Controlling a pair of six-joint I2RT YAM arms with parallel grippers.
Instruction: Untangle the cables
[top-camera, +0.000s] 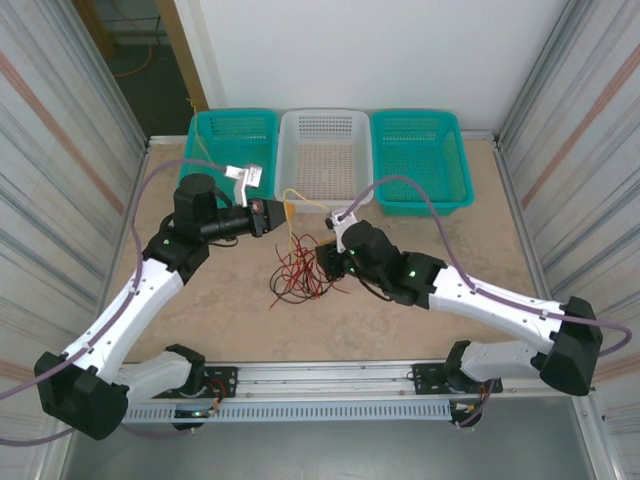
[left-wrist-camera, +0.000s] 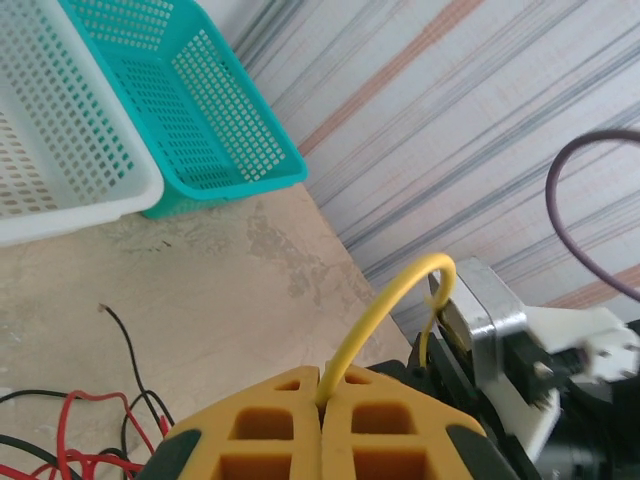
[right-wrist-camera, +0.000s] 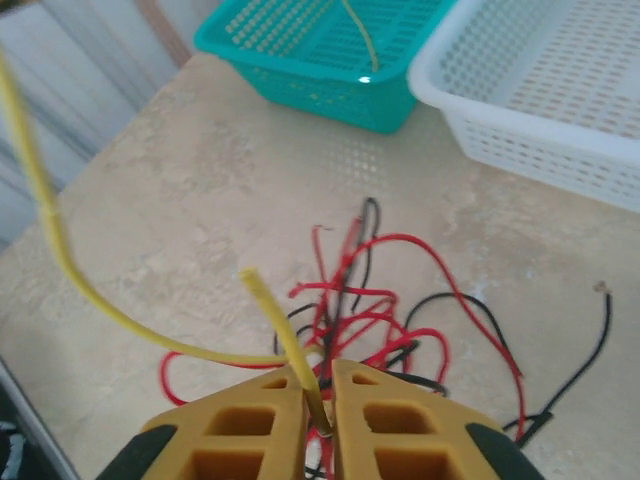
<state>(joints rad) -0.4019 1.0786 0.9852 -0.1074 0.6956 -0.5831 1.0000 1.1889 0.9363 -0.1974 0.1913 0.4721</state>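
**Jaws.** Left gripper (left-wrist-camera: 322, 385), bottom centre of the left wrist view: the jaws are pressed together on the yellow cable (left-wrist-camera: 350, 340), which rises from the seam and arcs toward the right of the frame. Right gripper (right-wrist-camera: 318, 385), bottom centre of the right wrist view: the jaws are closed to a slit, pinching a yellow strand just short of its free end. A second yellow run sweeps in from the upper left edge. Whether both grippers hold one cable cannot be told.

**Work piece.** The red and black cables (right-wrist-camera: 370, 310) lie knotted mid-frame on the table (right-wrist-camera: 180, 170). In the top view this heap sits at centre, between the two grippers.

**Hazards (judged).** The yellow strand appears to pass close to the heap, so pulling the arms apart could drag the knot along or cinch it tighter. The right grip sits so near the cable end that tension may pull the strand out of the pads.

**Containers.** The left teal basket (right-wrist-camera: 300, 75), upper left, holds a thin yellowish strand. The white basket (right-wrist-camera: 520, 150), upper centre, and the right teal basket (left-wrist-camera: 230, 160) show bare mesh.
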